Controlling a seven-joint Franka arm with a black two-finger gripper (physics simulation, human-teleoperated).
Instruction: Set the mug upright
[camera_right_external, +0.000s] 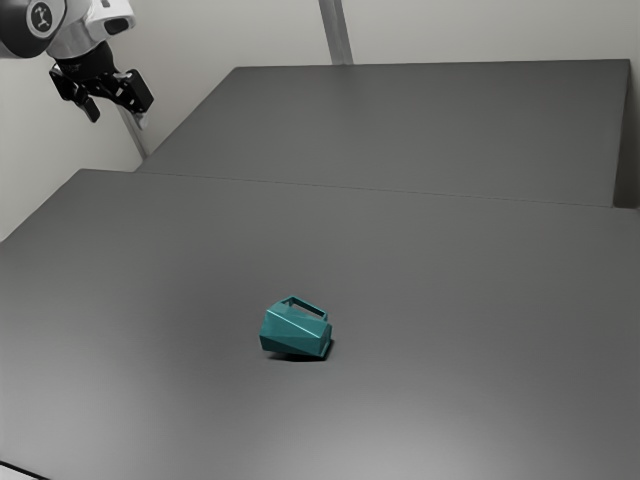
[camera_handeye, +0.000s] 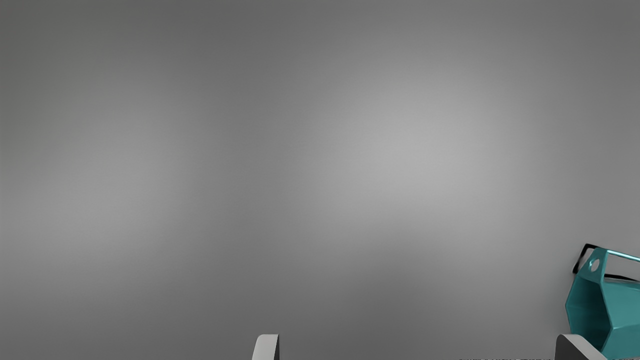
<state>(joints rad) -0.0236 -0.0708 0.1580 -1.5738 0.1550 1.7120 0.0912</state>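
Gripper (camera_right_external: 118, 120) at the exterior view's upper left, black; jaws spread, nothing between them. Wrist view: fingertips (camera_handeye: 266, 347) pale, wide apart, one overlapping the mug (camera_handeye: 622, 305) in the line of sight. Exterior view: gripper and mug well apart.

Mug: teal, faceted, on its side on the gray counter (camera_right_external: 450, 300), near the middle of the exterior view, slightly to its left. Long axis close to flat, running mostly between the exterior view's left and right, dipping a bit toward its right. Handle (camera_right_external: 308, 304) on the upper side, along the axis. Wrist view: open mouth, dark inside, turned toward the area in front of the jaws; body runs away from there, past the view's edge. Small round hole at the handle's mouth end. Dark shadow under the mug.

Arm (camera_right_external: 70, 35): white and black, round dark badge (camera_right_external: 41, 17) with a pale emblem; lettering, cannot tell. Pale wall (camera_right_external: 480, 30) behind.
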